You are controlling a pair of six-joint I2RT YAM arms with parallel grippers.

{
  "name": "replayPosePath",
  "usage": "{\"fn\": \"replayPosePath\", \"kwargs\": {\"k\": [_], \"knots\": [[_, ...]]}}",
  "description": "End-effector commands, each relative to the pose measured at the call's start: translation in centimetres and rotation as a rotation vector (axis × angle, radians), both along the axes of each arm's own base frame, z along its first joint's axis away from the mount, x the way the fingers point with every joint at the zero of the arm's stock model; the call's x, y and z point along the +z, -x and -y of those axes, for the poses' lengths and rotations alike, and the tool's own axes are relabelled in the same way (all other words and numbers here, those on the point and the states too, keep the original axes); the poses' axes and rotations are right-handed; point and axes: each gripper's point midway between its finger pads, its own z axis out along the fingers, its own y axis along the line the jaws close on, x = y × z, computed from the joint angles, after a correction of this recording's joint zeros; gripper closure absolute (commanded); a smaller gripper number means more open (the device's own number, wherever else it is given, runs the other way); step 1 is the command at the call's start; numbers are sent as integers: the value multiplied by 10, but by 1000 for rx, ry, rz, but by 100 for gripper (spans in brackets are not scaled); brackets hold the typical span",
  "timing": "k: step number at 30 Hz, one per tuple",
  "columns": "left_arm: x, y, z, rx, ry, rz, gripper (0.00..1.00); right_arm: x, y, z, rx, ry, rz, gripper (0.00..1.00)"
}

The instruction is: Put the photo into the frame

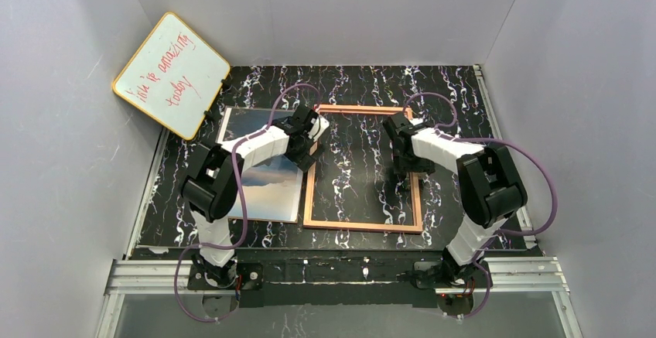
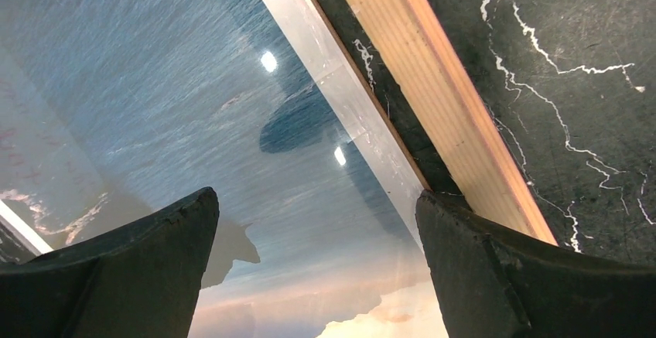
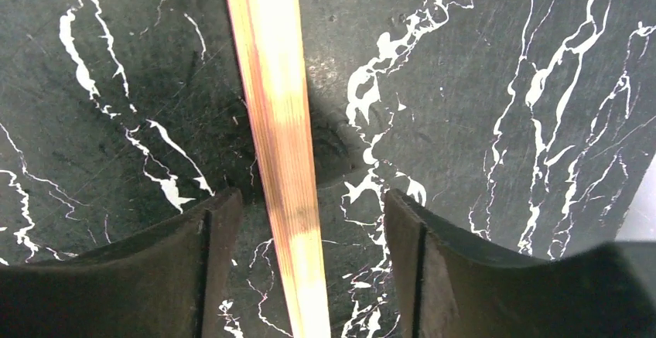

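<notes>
**Print beside the frame, both grippers low over the rails**

From above, the thin rectangular picture frame [image 1: 362, 225] lies flat on the black, white-veined marble-look table [image 1: 464, 98]. Its light wood-coloured side faces up. The large glossy coastal photo [image 1: 271, 187] lies face up just beside the frame's left rail, not yet inside it. The left gripper [image 1: 313, 133] hangs over the print's right edge, near the frame's far left corner. The right gripper [image 1: 404, 160] sits over the right rail. A yellow-edged whiteboard with red writing [image 1: 172, 75] leans in the far left corner.

At the left wrist, the left gripper [image 2: 313, 199] has its jaws spread wide and holds nothing. One finger is over the photo's [image 2: 155, 83] slick blue sea, the other at the frame's straight-grained wooden rail [image 2: 433, 83]. A sliver of table shows between the print's white border and the rail.

At the right wrist, the right gripper [image 3: 311, 199] straddles the frame's rail [image 3: 271, 67] with a gap on each side, so it is apart and gripping nothing.

The print looks thin, flat and shiny, so fingers could skate across it or crease it while trying to lift an edge. The finger by the rail could nudge the light frame, which might slide on the smooth table. The print's edge could also catch on the rail instead of dropping inside.
</notes>
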Motion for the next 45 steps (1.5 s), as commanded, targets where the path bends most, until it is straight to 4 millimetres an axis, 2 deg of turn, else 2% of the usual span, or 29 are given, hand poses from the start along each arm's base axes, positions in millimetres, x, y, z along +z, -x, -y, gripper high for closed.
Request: {"fn": "replayPosePath", "kwargs": {"k": [1, 3, 5, 13, 17, 21, 25, 28, 30, 31, 34, 37, 41, 45], "knots": [[-17, 12, -1, -15, -72, -40, 2, 5, -1, 0, -87, -91, 24, 20], [-16, 12, 3, -22, -79, -28, 2, 16, -5, 3, -119, -119, 51, 14], [-14, 11, 7, -33, -89, -15, 2, 29, -9, 2, -148, -157, 81, 13], [-14, 13, 28, -76, -99, 6, 2, 78, -13, -40, -132, -455, 183, 16], [-10, 7, 45, -99, -94, 28, 2, 81, -4, -56, -108, -570, 193, 16], [-1, -1, 63, -117, -66, 48, 2, 70, 10, -63, -119, -625, 151, 17], [7, -6, 73, -105, -37, 41, 2, 62, 20, -70, -125, -692, 147, 18], [24, -7, 71, -93, -24, 52, 2, 69, 21, -86, -108, -766, 149, 19], [47, -11, 64, -82, 14, 66, 2, 78, 19, -103, -83, -815, 151, 20], [59, -14, 59, -71, 34, 67, 2, 83, 17, -113, -66, -836, 151, 20], [98, -28, 25, -2, 105, 56, 2, 99, 13, -152, 2, -886, 150, 20], [128, -38, -26, 47, 118, 74, 2, 110, 11, -199, 85, -913, 144, 20], [139, -42, -119, 141, 36, 94, 2, 107, 5, -263, 167, -925, 103, 20], [127, -31, -203, 238, -45, 94, 2, 94, -10, -310, 210, -904, 87, 20]]}}
